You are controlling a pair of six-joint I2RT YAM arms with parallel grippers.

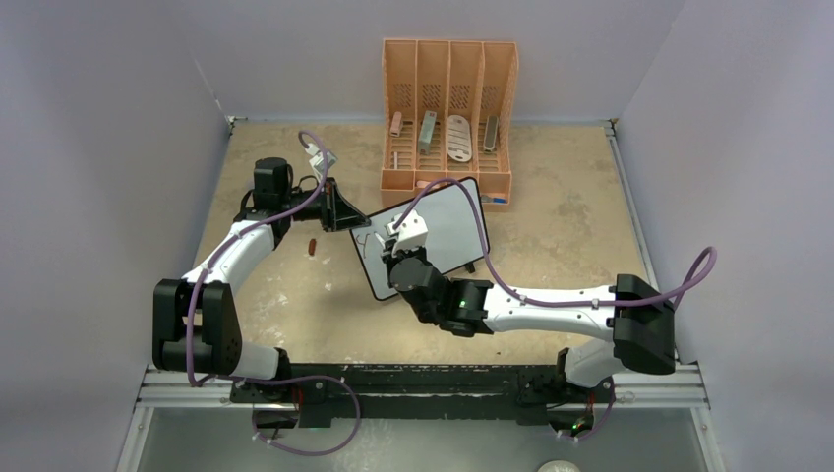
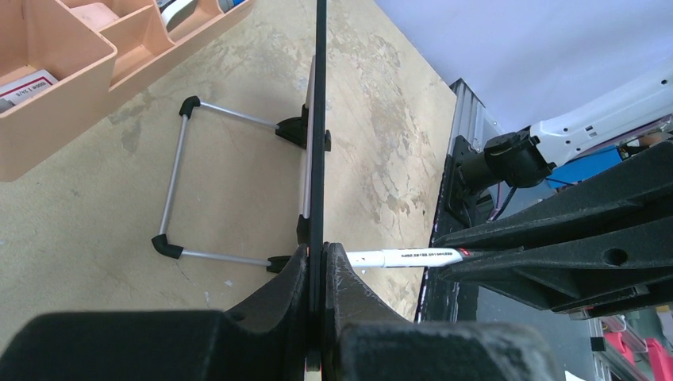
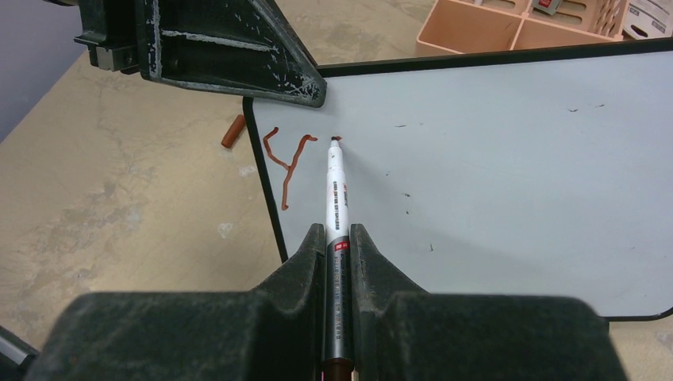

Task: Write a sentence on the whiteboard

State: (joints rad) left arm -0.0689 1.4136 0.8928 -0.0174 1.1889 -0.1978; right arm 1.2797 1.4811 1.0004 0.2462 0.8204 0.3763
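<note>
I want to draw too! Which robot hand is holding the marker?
The right gripper: its fingers are shut on the marker, whose tip is at the whiteboard. The left gripper holds no marker; it clamps the whiteboard's edge.

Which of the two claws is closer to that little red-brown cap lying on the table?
Left. The left gripper clamps the whiteboard edge just beside the cap; the right gripper holds the marker over the board, farther off.
</note>
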